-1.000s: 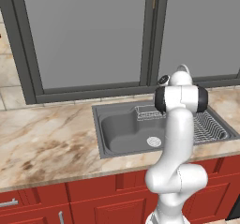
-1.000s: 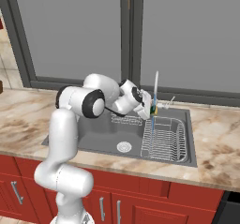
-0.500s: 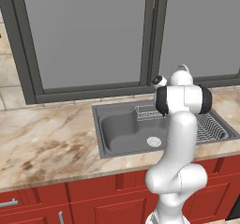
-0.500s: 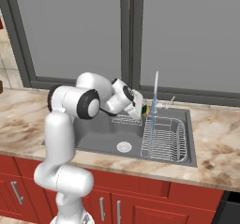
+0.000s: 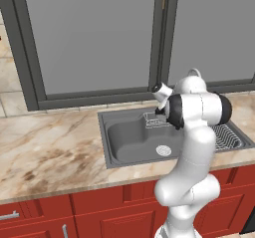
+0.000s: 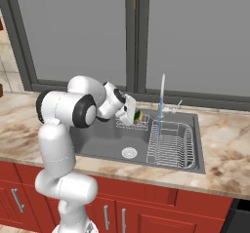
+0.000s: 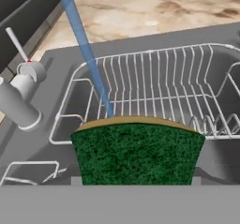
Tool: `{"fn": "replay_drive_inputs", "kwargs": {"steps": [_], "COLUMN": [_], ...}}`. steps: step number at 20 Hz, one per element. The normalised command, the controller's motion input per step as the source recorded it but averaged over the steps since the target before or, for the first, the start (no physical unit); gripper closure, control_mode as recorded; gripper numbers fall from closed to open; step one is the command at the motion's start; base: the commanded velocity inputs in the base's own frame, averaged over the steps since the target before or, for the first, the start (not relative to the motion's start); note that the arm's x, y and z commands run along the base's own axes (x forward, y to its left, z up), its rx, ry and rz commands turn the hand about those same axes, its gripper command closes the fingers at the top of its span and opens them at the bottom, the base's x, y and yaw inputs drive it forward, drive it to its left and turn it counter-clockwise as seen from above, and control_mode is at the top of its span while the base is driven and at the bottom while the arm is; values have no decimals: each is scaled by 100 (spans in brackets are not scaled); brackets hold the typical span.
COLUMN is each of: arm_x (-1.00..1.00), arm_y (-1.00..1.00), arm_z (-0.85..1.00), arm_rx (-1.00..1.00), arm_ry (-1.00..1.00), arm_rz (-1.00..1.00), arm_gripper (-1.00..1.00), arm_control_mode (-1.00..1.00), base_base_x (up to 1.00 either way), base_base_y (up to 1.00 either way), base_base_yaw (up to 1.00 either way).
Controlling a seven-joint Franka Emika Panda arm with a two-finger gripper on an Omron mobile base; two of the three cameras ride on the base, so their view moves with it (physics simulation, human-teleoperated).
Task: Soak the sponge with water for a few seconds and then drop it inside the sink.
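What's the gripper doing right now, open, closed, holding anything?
Gripper: closed on the sponge, held over the sink beside the water stream.
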Motion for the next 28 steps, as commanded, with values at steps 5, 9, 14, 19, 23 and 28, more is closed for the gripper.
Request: {"fn": "replay_drive_inputs", "kwargs": {"steps": [5,9,14,19,23,28], "arm_x": [-11,-29,-19,-10,-8,0], "arm_y": [18,25,36,19,12,22], "arm_z": [28,1,0,0,0,0], "arm_rx": [3,13,9,13,16,16], "arm_ry": [15,21,20,12,11,13], "arm_rz": [8,9,7,6,7,6], "arm_gripper": [100,100,100,100,100,100], "arm_control_mode": [-100,-100,-100,-100,-100,-100], "base_base_x": [0,0,0,0,0,0], "base_base_y": [0,0,0,0,0,0], "base_base_yaw": [0,0,0,0,0,0]}}
